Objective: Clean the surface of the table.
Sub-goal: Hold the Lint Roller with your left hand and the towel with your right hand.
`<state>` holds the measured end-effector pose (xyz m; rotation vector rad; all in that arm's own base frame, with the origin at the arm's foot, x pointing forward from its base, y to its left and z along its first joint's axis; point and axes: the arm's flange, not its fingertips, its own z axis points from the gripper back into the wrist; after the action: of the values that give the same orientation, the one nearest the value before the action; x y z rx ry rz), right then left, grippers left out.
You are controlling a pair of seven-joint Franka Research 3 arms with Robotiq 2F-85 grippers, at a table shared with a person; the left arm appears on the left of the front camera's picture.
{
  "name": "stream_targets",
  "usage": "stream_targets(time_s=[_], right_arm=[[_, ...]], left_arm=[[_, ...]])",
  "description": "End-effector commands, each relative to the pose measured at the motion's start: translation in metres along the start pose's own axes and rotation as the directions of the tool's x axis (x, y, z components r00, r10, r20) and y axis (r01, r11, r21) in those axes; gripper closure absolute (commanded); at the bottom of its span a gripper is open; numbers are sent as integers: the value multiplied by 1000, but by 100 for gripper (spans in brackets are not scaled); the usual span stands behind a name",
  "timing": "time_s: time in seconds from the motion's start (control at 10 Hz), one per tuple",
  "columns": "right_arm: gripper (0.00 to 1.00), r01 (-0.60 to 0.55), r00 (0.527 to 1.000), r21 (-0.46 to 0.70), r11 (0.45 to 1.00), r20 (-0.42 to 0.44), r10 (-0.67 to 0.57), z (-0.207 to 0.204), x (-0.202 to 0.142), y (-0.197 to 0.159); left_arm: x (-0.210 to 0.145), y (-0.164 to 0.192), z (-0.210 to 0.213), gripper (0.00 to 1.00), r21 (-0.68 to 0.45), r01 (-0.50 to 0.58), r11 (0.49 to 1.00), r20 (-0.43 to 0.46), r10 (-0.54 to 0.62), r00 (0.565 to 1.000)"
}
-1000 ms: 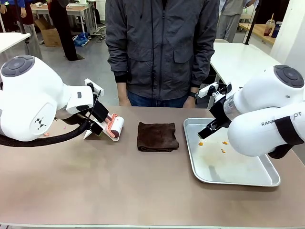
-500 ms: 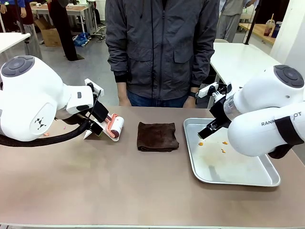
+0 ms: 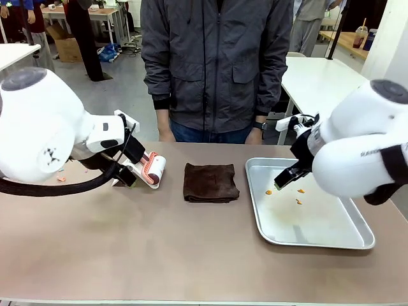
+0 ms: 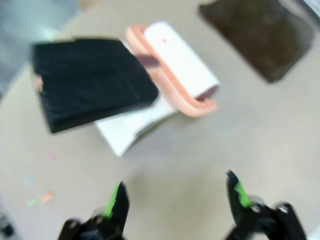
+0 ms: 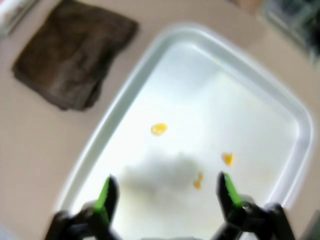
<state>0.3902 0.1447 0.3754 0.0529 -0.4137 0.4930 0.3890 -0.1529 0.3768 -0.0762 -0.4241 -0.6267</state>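
Table [image 3: 159,255]: tan top, long axis left-right under both arms, lies directly below each claw. Brown cloth [image 3: 210,182] folded mid-table, toward far edge. Left gripper [image 4: 175,182] spread, empty, hovers left of cloth, just short of lint roller [image 4: 180,65]. Right gripper [image 5: 166,181] spread, empty, right of cloth, over metal tray [image 3: 312,223]. Tray holds few orange crumbs [image 5: 158,129]. Left arm judged nearer roller.

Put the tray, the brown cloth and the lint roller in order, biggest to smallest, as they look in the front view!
1. Tray: biggest by far.
2. Brown cloth.
3. Lint roller: smallest.
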Motion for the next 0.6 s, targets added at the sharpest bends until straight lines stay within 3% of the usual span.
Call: stream_targets(time_s=[0.0, 0.2, 0.3, 0.5], right_arm=[[0, 215, 976, 101, 971, -45, -211, 45, 4, -9], [0, 338, 941, 279, 899, -94, -325, 74, -6, -30], [0, 371, 928, 404, 836, -130, -349, 85, -15, -44], [0, 465, 872, 557, 688, -154, -465, 106, -43, -75]], left_arm=[[-19, 21, 49, 0, -119, -11, 993, -39, 6, 999], [-45, 39, 90, 0, -196, -64, 978, 62, 78, 995], [-61, 55, 107, 0, -214, -83, 973, 85, 103, 991], [-99, 97, 141, 0, -390, -83, 917, 204, 173, 963]])
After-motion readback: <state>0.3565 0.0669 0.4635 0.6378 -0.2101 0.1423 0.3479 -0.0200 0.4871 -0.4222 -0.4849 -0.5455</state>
